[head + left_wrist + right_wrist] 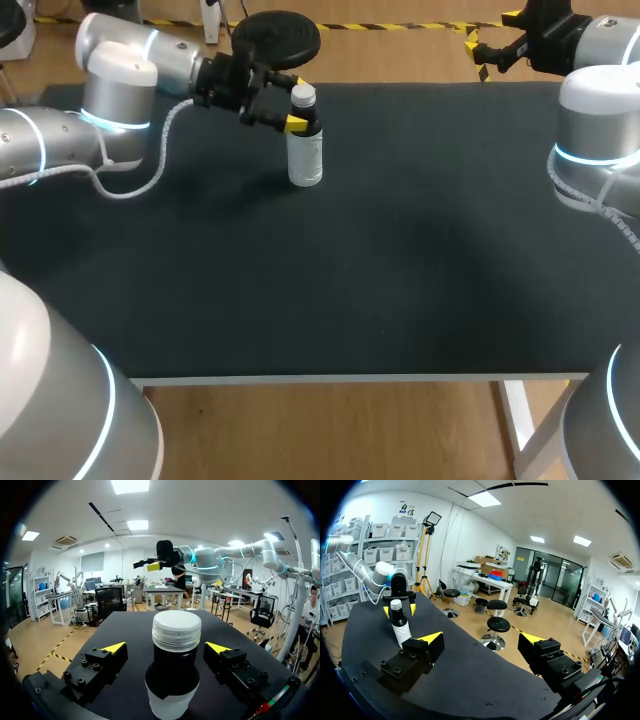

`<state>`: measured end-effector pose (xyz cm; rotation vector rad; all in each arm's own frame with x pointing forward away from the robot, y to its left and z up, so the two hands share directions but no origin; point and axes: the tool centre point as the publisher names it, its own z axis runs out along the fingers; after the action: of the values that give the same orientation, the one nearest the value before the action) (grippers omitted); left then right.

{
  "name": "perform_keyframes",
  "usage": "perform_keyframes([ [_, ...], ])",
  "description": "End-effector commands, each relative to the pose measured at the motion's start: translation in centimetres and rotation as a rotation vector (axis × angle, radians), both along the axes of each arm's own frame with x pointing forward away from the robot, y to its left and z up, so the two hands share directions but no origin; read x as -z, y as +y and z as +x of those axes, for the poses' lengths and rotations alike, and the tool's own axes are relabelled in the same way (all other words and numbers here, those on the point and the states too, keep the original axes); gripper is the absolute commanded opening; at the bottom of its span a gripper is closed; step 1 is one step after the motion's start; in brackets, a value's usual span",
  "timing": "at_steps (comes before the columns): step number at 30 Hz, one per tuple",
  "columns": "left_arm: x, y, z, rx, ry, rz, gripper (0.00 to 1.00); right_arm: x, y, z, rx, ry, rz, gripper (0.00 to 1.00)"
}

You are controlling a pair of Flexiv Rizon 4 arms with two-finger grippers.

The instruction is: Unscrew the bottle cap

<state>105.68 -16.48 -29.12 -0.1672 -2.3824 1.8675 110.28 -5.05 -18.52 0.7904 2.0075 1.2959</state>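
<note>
My left gripper point(166, 647) is open. Its two yellow-tipped fingers point(114, 646) stand on either side of the bottle point(172, 680) at the level of its dark neck. In the left wrist view a gap shows on both sides, so neither finger touches it. The white ribbed cap point(176, 630) sits on the bottle just above the fingertips.

The bottle stands upright on the black table point(400, 280), close to the far edge and left of its middle. My left arm point(120, 90) comes in low from the table's far left corner.

My right gripper point(481, 638) is also open, with nothing between its fingers. It hangs by the table's far right corner, well apart from the bottle.

In the left wrist view the bottle's base is cut off and only the top of its white label shows. From above, the nearer finger covers part of the neck. I cannot tell how tightly the cap is seated.

A white cable point(150, 170) from my left arm loops down over the table near its left edge, clear of the bottle.
</note>
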Motion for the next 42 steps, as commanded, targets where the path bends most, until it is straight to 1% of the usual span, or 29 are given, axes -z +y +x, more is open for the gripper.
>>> perform_keyframes([
  [1,0.36,-0.28,0.36,0.011,0.001,-0.007,1.0,-0.01,-0.02,0.03,-0.001,0.001,0.0,1.0],
  [6,0.37,-0.38,0.37,0.015,-0.001,-0.013,1.0,-0.01,-0.02,0.03,-0.001,0.001,0.0,1.0],
  [7,0.37,-0.39,0.38,0.015,-0.001,-0.013,0.95,-0.01,-0.02,0.03,-0.001,0.001,0.0,1.0],
  [8,0.37,-0.39,0.38,0.015,-0.001,-0.014,0.84,-0.01,-0.02,0.03,-0.001,0.001,0.0,1.0],
  [9,0.38,-0.4,0.38,0.015,-0.001,-0.014,0.78,-0.01,-0.02,0.03,-0.001,0.001,0.0,1.0],
  [11,0.38,-0.4,0.39,0.015,-0.002,-0.015,0.71,-0.01,-0.02,0.03,-0.001,0.001,0.0,1.0],
  [12,0.38,-0.39,0.39,0.016,-0.002,-0.015,0.5,-0.01,-0.02,0.03,-0.001,0.001,0.0,1.0],
  [13,0.38,-0.39,0.39,0.016,-0.003,-0.015,0.45,-0.01,-0.02,0.03,-0.001,0.001,0.0,1.0],
  [15,0.39,-0.39,0.38,0.018,-0.003,-0.015,0.41,-0.01,-0.02,0.03,-0.001,0.001,0.0,1.0],
  [17,0.39,-0.38,0.37,0.019,-0.004,-0.014,0.41,-0.01,-0.02,0.03,-0.001,0.001,0.0,1.0],
  [19,0.39,-0.35,0.35,0.02,-0.004,-0.013,0.39,-0.01,-0.02,0.03,-0.001,0.001,0.0,1.0],
  [20,0.39,-0.33,0.34,0.02,-0.005,-0.012,0.31,-0.01,-0.02,0.03,-0.001,0.001,0.0,1.0],
  [21,0.38,-0.3,0.32,0.02,-0.005,-0.012,0.16,-0.01,-0.02,0.03,-0.001,0.001,0.0,1.0],
  [22,0.37,-0.26,0.29,0.02,-0.006,-0.012,0.11,-0.01,-0.02,0.03,-0.001,0.001,0.0,1.0],
  [23,0.35,-0.23,0.26,0.02,-0.008,-0.012,0.0,-0.01,-0.02,0.03,-0.001,0.001,0.0,1.0],
  [30,0.17,-0.21,-0.08,0.03,-0.029,-0.011,0.0,-0.01,-0.02,0.03,-0.001,0.001,0.0,1.0],
  [42,0.04,-0.17,-0.2,0.031,-0.045,-0.024,0.0,-0.01,-0.02,0.03,-0.001,0.001,0.0,1.0],
])
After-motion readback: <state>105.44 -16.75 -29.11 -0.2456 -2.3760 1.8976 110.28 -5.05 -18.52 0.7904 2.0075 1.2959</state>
